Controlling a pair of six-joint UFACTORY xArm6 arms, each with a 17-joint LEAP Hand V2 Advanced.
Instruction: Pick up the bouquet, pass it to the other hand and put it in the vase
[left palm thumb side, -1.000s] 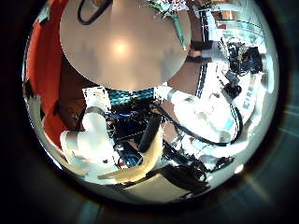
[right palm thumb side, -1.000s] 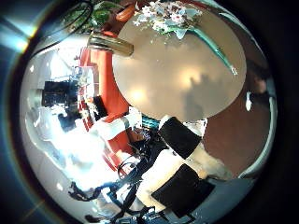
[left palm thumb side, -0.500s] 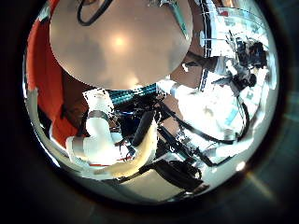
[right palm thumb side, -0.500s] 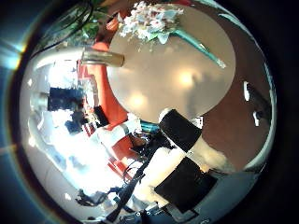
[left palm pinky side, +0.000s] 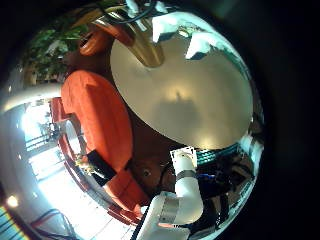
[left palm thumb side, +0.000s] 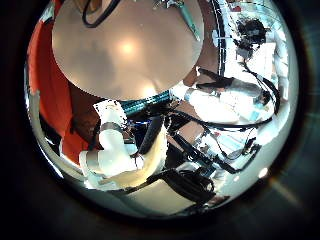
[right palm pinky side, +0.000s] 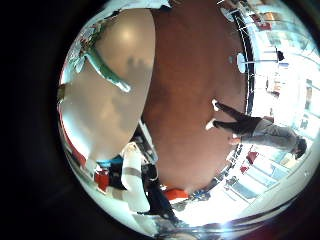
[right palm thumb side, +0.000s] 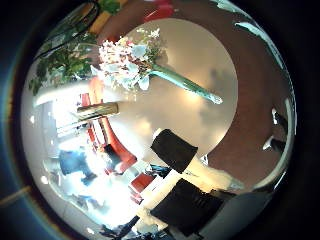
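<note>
Bouquet (right palm thumb side: 135, 62) flat on round table (right palm thumb side: 200, 100) – vase (left palm pinky side: 148, 50) upright, contents unclear

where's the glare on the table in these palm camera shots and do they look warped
All four views are strongly fisheye-warped. Left thumb side: a bright glare spot on the round tabletop. Left little finger side: a dim shadow at mid-table and a small glint near the rim. Right thumb side: glare beside the stems of the bouquet of pale flowers.

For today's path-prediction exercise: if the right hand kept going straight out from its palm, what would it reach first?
Most likely the bouquet lying on the round table: it sits closest in the right thumb side palm view, its wrapped stem trailing across the tabletop. Depth is unclear, so the hand might touch bare table just beside it.
</note>
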